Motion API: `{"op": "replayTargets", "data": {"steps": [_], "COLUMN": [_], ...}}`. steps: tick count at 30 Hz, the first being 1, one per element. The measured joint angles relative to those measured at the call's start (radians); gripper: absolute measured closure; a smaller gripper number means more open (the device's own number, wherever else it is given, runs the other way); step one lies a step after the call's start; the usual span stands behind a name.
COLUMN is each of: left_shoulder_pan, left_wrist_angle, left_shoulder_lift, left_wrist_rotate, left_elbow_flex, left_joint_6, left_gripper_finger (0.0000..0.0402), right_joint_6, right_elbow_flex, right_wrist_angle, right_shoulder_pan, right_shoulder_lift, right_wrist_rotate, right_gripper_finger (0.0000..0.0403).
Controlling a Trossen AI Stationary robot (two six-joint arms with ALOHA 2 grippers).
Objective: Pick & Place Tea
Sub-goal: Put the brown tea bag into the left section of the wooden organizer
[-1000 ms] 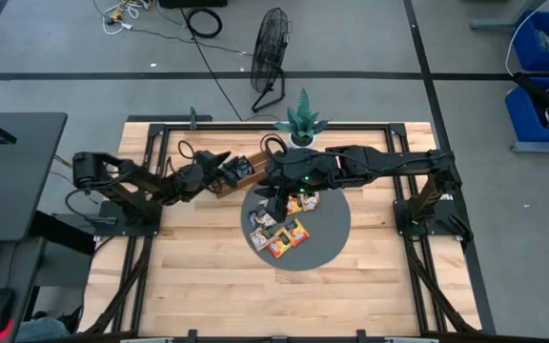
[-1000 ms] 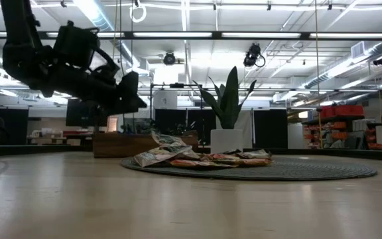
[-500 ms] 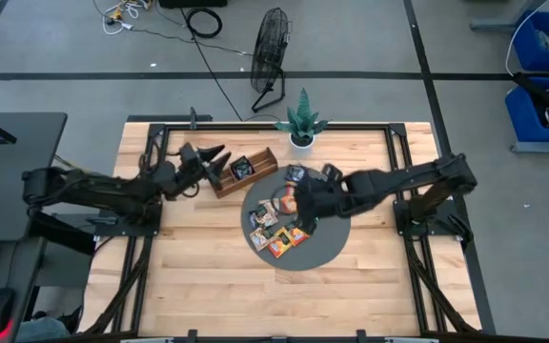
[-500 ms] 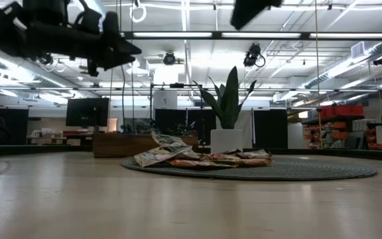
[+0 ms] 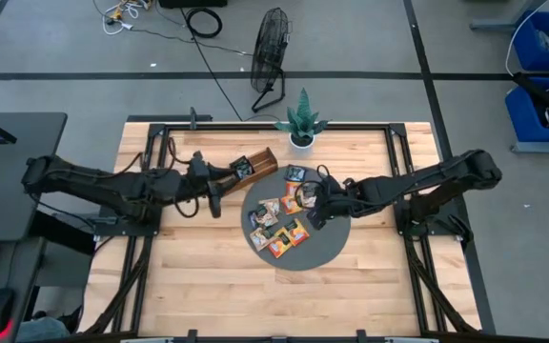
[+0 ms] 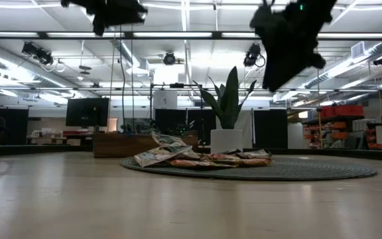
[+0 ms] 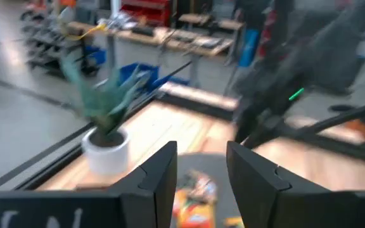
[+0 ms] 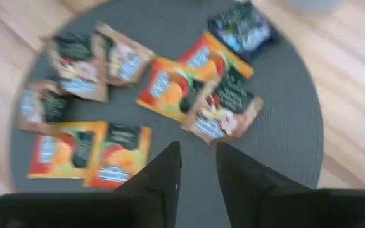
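1. I see the tea sachets (image 5: 279,225) scattered on the round grey mat (image 5: 332,243), mostly on its left half, with one dark sachet (image 5: 296,172) at the mat's far edge.
2. My right gripper (image 5: 311,217) hovers over the mat just right of the pile, fingers (image 8: 163,183) slightly parted, empty.
3. My left gripper (image 5: 213,205) hangs left of the mat, near the wooden tray (image 5: 255,158), its fingers (image 7: 160,174) apart and holding nothing.

L claw (image 5: 214,202): slightly open, empty | R claw (image 5: 315,215): slightly open, empty
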Motion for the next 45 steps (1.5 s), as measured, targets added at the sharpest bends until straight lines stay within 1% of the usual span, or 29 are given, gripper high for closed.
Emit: {"op": "replayTargets", "data": {"steps": [4, 9, 14, 17, 20, 22, 28, 35, 41, 45], "left_shoulder_pan": [-0.056, -0.094, -0.136, -0.162, -0.181, -0.185, -0.184, -0.176, -0.175, -0.175], "left_wrist_angle": [0.000, -0.019, -0.048, -0.043, -0.046, -0.046, -0.046, -0.046, -0.046, -0.046], "left_shoulder_lift": [-0.001, 0.000, 0.008, 0.012, 0.013, 0.013, 0.013, 0.013, 0.013, 0.013], "left_wrist_rotate": [0.000, 0.000, 0.000, 0.000, 0.000, 0.000, 0.000, -0.001, 0.000, -0.001], "left_elbow_flex": [0.044, 0.051, 0.051, 0.051, 0.051, 0.051, 0.051, 0.051, 0.051, 0.051], "left_joint_6": [-0.008, -0.088, -0.188, -0.208, -0.210, -0.210, -0.210, -0.203, -0.203, -0.202], "left_gripper_finger": [0.0262, 0.0262, 0.0262, 0.0262, 0.0262, 0.0262, 0.0262, 0.0262, 0.0262, 0.0262], "right_joint_6": [-0.062, -0.141, -0.167, -0.168, -0.155, -0.154, -0.163, -0.188, -0.197, -0.197], "right_elbow_flex": [-0.101, -0.199, -0.288, -0.343, -0.382, -0.396, -0.417, -0.417, -0.417, -0.417], "right_wrist_angle": [0.128, 0.257, 0.339, 0.462, 0.584, 0.622, 0.622, 0.674, 0.688, 0.730], "right_shoulder_pan": [-0.083, -0.206, -0.305, -0.352, -0.385, -0.402, -0.440, -0.462, -0.472, -0.472], "right_shoulder_lift": [-0.003, -0.003, -0.003, -0.003, -0.003, -0.003, -0.003, -0.001, 0.045, 0.068], "right_wrist_rotate": [-0.111, -0.266, -0.335, -0.407, -0.451, -0.457, -0.454, -0.454, -0.463, -0.476], "right_gripper_finger": [0.0254, 0.0192, 0.0140, 0.0123, 0.0120, 0.0122, 0.0132, 0.0136, 0.0136, 0.0136]}}
